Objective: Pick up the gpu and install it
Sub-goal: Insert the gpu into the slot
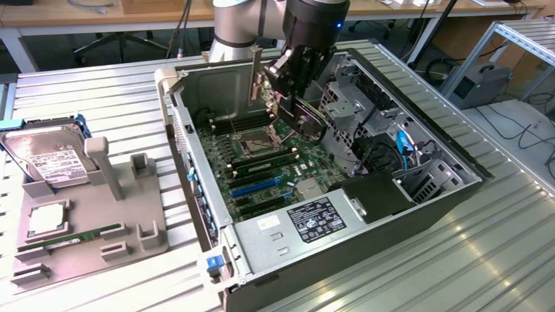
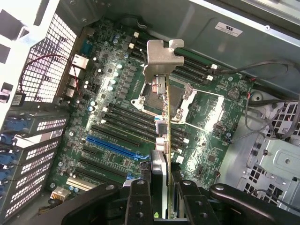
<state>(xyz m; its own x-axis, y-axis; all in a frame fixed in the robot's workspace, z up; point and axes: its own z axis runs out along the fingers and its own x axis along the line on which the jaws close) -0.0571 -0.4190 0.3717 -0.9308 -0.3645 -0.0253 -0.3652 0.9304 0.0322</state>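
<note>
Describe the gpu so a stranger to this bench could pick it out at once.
Start at the open computer case on the slatted metal table and look above its green motherboard. There the tool grips the gpu, a short green card. Unlike the parts seated below, it carries a black cooler block and a silver end bracket.

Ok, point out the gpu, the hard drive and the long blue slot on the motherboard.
gpu [image 2: 161, 58]: wrist view, on its silver end bracket.
hard drive [image 1: 54, 164]: exterior view, on its white label.
blue slot [image 2: 112, 147]: wrist view, midway along the slot.
</note>
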